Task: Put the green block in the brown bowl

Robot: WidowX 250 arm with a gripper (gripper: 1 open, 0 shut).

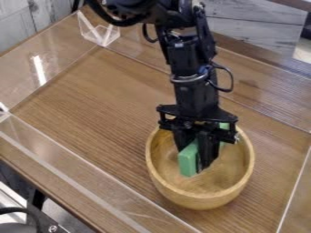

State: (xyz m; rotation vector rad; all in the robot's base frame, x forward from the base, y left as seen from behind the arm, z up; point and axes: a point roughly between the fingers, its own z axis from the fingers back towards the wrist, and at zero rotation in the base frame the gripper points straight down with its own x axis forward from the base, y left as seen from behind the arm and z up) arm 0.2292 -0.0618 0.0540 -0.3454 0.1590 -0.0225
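- My tool is over the brown bowl, clamped on the green block as far as I can judge; far finger partly hidden
- Block tilted, middle between the fingers, lower end hanging over the bowl's hollow; cannot tell whether it touches the wood
- Release from too high could let the block tip and bounce off the curved wall
- Lowering further could press the block's end into the bowl and twist it in my grip
- Fingers sit close to the far rim; a sideways drift might catch it and drag the bowl across the worktop
- Opening wide here might nudge the wall; block could cling to one finger on lifting
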